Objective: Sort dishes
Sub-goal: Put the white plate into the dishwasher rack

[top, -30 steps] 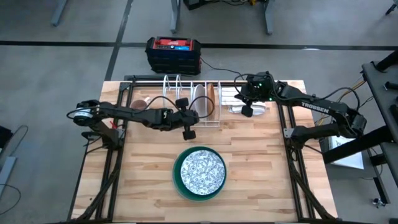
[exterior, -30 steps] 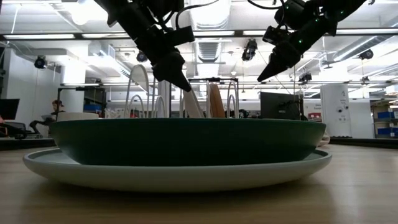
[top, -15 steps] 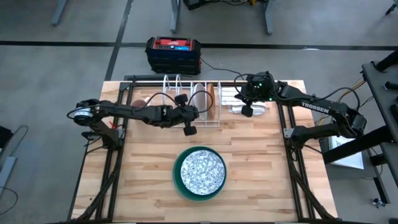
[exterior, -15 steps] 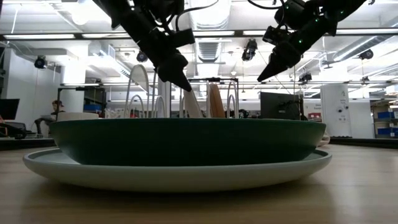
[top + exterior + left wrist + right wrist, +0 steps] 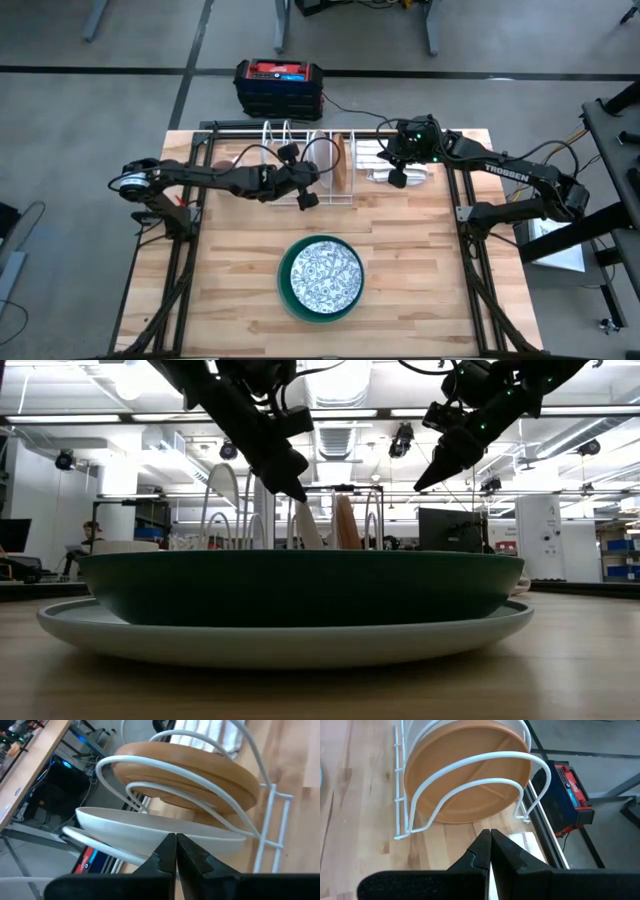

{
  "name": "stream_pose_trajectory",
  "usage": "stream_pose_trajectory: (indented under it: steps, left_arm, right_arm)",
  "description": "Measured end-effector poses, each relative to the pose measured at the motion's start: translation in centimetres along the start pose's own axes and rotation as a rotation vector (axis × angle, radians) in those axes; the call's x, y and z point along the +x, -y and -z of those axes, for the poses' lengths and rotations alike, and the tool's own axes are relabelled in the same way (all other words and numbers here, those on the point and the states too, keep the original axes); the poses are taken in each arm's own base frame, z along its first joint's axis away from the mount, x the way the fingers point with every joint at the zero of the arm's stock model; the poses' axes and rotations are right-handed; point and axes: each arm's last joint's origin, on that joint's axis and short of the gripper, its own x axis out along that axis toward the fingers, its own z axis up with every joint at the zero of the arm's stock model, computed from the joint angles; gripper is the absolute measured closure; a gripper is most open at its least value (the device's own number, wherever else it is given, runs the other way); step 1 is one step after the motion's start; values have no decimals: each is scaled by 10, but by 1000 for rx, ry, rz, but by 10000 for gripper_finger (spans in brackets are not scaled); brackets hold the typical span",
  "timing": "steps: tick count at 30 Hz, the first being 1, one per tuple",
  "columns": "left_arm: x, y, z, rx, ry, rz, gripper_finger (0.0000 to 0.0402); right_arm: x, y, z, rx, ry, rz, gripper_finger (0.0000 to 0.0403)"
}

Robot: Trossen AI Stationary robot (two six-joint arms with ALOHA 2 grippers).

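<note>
Left gripper: my left gripper (image 5: pixel 309 200) hangs over the front edge of the wire rack (image 5: pixel 300 160), fingers pressed together with nothing between them; its wrist view shows the tips right in front of the white plate (image 5: pixel 150 830).
Right gripper: my right gripper (image 5: pixel 397 180) hovers at the far right of the table (image 5: pixel 420 300), just beside the rack's right end, fingers closed tight and holding nothing.
Plates in the rack: two. One white plate and one small brown plate (image 5: pixel 470 775) stand on edge in neighbouring slots, the brown one nearer my right arm.
Plates stacked on the table: three that I can make out. The grey-speckled patterned plate (image 5: pixel 322 275) lies inside the dark green plate (image 5: pixel 300 588), and in the low view that green one rests on a pale mint plate (image 5: pixel 280 642).
Stack position: front centre of the table, well apart from both grippers.
Plate count overall: five.
Other items: one folded striped cloth (image 5: pixel 375 155) lies under my right gripper; one black and red box (image 5: pixel 279 85) sits on the floor beyond the table's far edge.
</note>
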Motion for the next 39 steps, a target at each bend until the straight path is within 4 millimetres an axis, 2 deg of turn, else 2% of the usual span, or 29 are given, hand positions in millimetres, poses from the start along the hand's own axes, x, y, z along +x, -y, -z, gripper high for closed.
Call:
stream_pose_trajectory:
  steps: [17, 21, 24, 29, 33, 39]
  left_arm:
    - [-1, -3, -2, 19, -17, -57, 401]
    - [-9, -4, -13, 107, -25, -44, 401]
    - [-20, -9, -30, 150, -15, -30, 401]
    - [-26, -15, -52, 253, 40, 82, 401]
    - [-18, -9, -54, 325, -18, 108, 382]
    - [-3, 3, -49, 368, -103, 138, 329]
  right_arm:
    - [0, 0, 0, -6, -1, -1, 403]
    - [0, 0, 0, -5, -2, -1, 403]
    - [0, 0, 0, -5, -2, -1, 403]
    - [0, 0, 0, -18, -2, -1, 403]
    - [0, 0, 1, -18, -3, -1, 403]
    - [0, 0, 1, -19, -6, -1, 403]
